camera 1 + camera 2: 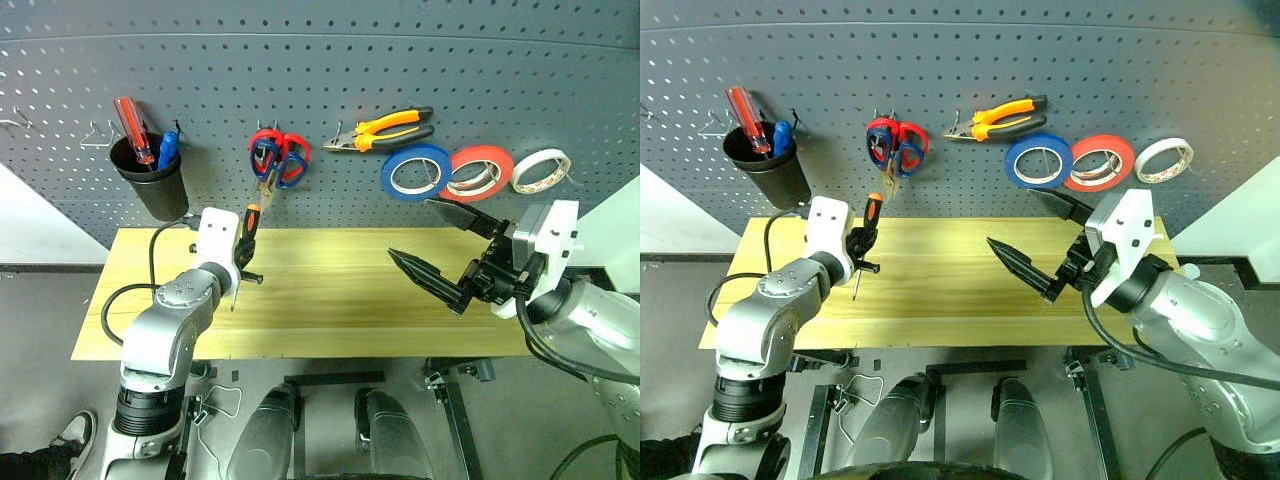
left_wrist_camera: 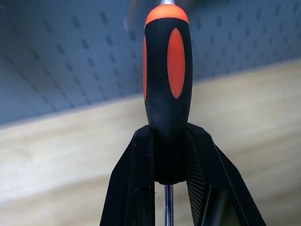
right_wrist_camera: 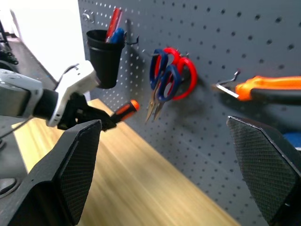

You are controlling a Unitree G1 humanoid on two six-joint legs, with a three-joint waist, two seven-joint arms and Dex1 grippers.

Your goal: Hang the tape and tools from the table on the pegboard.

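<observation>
The orange-handled screwdriver (image 1: 250,225) is held at a slant, handle end up toward the pegboard, over the left part of the wooden table (image 1: 330,300). My left gripper (image 1: 246,264) is shut on the handle's lower end (image 2: 167,89), close to the pegboard (image 1: 330,60). On the pegboard hang the blue tape (image 1: 415,170), the orange-and-black pliers (image 1: 385,130), and the dark blue scissors (image 1: 268,160) together with a red pair on one hook. My right gripper (image 1: 409,228) hovers open over the table's right part, below the tape rolls, with nothing between its fingers (image 3: 70,169).
A black cup (image 1: 150,180) holding red and blue screwdrivers hangs at the pegboard's left, with bare hooks (image 1: 95,135) beside it. A red-orange roll (image 1: 478,172) and a white roll (image 1: 541,170) hang right of the blue tape. A person's shoe (image 1: 70,435) is on the floor at lower left.
</observation>
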